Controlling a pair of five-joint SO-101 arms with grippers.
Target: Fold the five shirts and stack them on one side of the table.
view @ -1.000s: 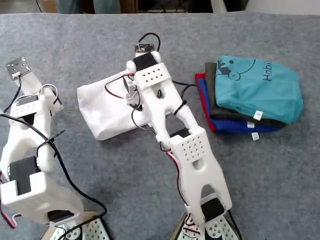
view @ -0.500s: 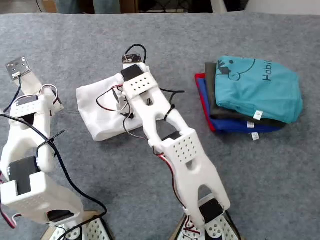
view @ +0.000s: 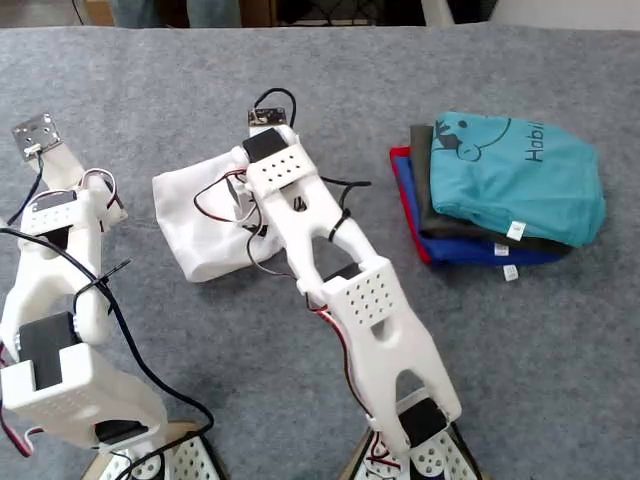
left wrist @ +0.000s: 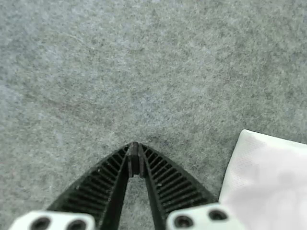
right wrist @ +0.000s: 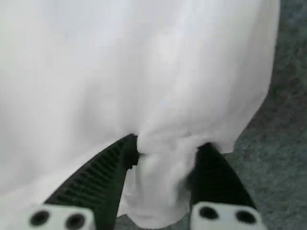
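Observation:
A folded white shirt (view: 200, 220) lies on the grey table left of centre. My right gripper (right wrist: 165, 148) is over its right part, closing on a bunched fold of the white shirt (right wrist: 144, 72); in the high view the right arm (view: 300, 200) covers that spot. At the right, a stack holds a teal shirt (view: 520, 175) on top of a dark grey one, a blue shirt (view: 470, 250) and a red shirt (view: 402, 170). My left gripper (left wrist: 134, 160) is shut on nothing, low over bare table, with a corner of the white shirt (left wrist: 268, 182) beside it.
The left arm (view: 55, 250) stands along the table's left edge. Grey felt table (view: 560, 350) is bare in front of the stack and along the far side. Loose arm cables hang near the white shirt.
The right arm swung left across the white shirt, and the shirt's right edge drew in to the left with it. The left arm and the stack stayed put.

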